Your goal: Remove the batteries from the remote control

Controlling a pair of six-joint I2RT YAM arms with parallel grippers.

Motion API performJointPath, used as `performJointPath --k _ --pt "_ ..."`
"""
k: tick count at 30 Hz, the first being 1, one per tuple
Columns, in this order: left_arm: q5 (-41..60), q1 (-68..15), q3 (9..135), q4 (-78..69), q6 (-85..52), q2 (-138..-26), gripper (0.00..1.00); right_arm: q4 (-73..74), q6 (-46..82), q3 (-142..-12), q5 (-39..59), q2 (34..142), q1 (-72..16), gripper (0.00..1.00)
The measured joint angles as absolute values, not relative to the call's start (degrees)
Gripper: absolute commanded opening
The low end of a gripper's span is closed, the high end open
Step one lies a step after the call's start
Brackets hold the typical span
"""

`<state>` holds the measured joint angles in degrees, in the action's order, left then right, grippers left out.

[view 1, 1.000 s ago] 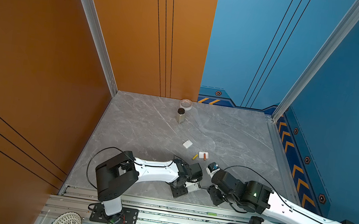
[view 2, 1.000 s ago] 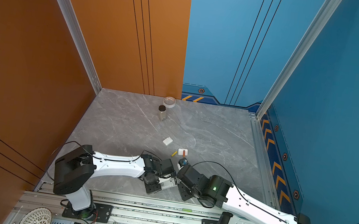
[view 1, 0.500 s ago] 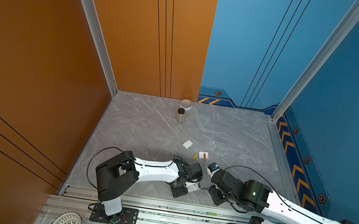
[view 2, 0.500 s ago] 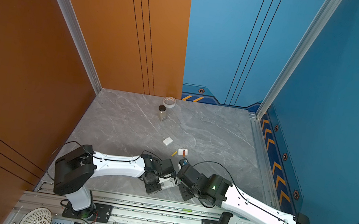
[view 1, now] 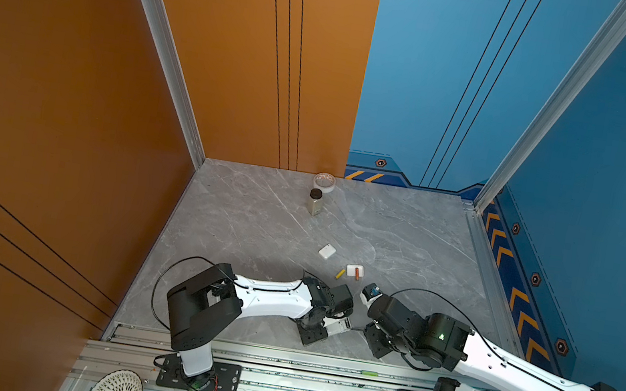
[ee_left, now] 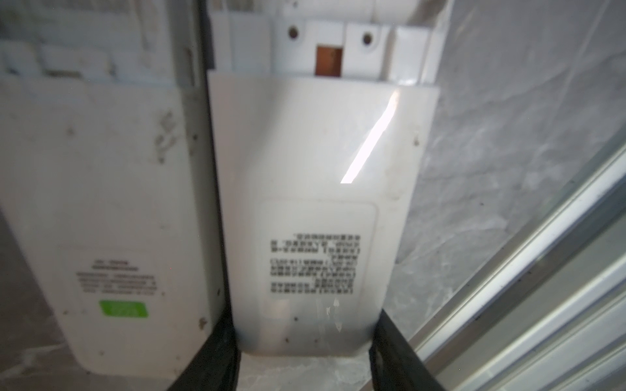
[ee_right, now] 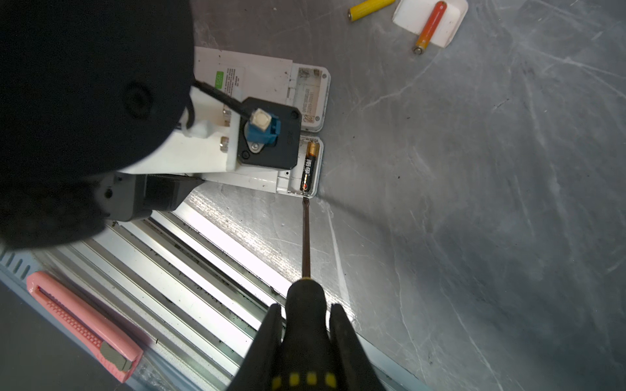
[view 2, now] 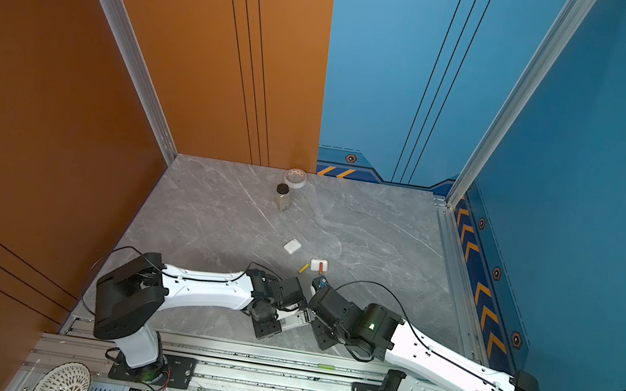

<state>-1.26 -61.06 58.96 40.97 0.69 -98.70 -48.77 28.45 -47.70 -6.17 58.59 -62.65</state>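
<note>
Two white remote controls lie side by side near the table's front edge. My left gripper [ee_left: 303, 325] is shut on one remote control [ee_left: 311, 162] across its width. Its open compartment holds a black battery [ee_right: 310, 167]. The other remote [ee_right: 264, 76] has an empty compartment. My right gripper [ee_right: 306, 306] is shut on a screwdriver [ee_right: 306, 243] with a black-and-yellow handle. The screwdriver's tip touches the end of the held remote, just below the black battery. A yellow battery [view 1: 340, 273] lies loose on the table. An orange-red battery [view 1: 357, 273] rests on a white cover [ee_right: 452, 17].
A second white cover [view 1: 327, 251] lies further back. A small bottle [view 1: 315, 202] and a tape roll [view 1: 324, 182] stand by the back wall. The aluminium rail [ee_right: 189, 270] runs along the front edge, with a pink utility knife [ee_right: 84, 326] beyond it.
</note>
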Motion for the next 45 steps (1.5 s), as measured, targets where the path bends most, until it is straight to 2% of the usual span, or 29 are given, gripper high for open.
performJointPath --k 27,39,45 --pt "0.6 -60.6 60.6 43.0 0.7 -100.0 0.00 -45.4 28.8 -46.9 -5.2 60.2 -60.9 0.00" --pt "3.7 -57.6 61.7 46.0 -0.8 -100.8 0.00 -29.1 36.5 -36.2 -4.8 54.6 -57.5 0.00" --pt "7.1 -58.0 63.6 47.0 2.9 -102.3 0.00 -14.5 40.4 -29.7 -4.0 55.1 -56.0 0.00"
